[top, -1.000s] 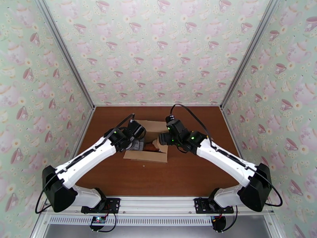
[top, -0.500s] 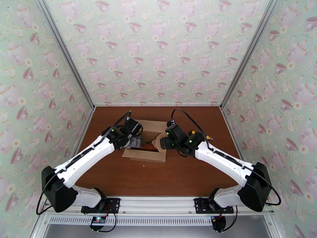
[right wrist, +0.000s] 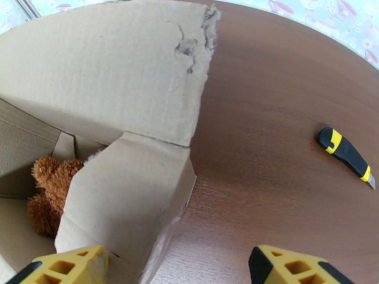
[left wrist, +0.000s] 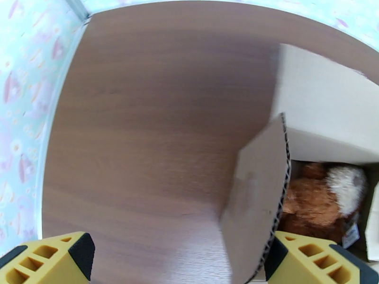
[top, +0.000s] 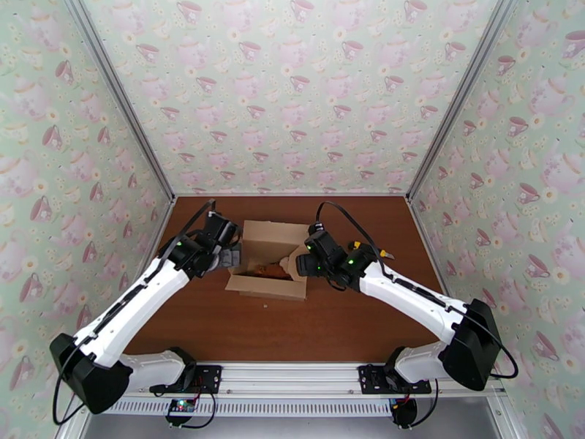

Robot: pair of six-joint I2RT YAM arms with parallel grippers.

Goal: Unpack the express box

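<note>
The express box (top: pixel 268 288) stands open in the middle of the table, its flaps spread, with a brown plush toy (top: pixel 270 271) inside. My left gripper (top: pixel 232 255) hovers at the box's left side, open. In the left wrist view the left flap (left wrist: pixel 258 185) stands on edge between the yellow fingers (left wrist: pixel 52 259), close to the right one, and the toy (left wrist: pixel 317 204) shows beyond it. My right gripper (top: pixel 297 263) is at the box's right side, open. The right wrist view has the right flap (right wrist: pixel 128 195) next to its left finger (right wrist: pixel 66 268), with the toy (right wrist: pixel 47 185) partly hidden under it.
A black and yellow utility knife (right wrist: pixel 346 155) lies on the brown table (right wrist: pixel 265 114) to the right of the box, partly behind the right arm (top: pixel 409 290) in the top view. Patterned walls (top: pixel 292 104) close the table in at the left, back and right.
My left gripper has drawn back to the left, from above the box's left part to beside it. The right gripper has shifted only slightly.
</note>
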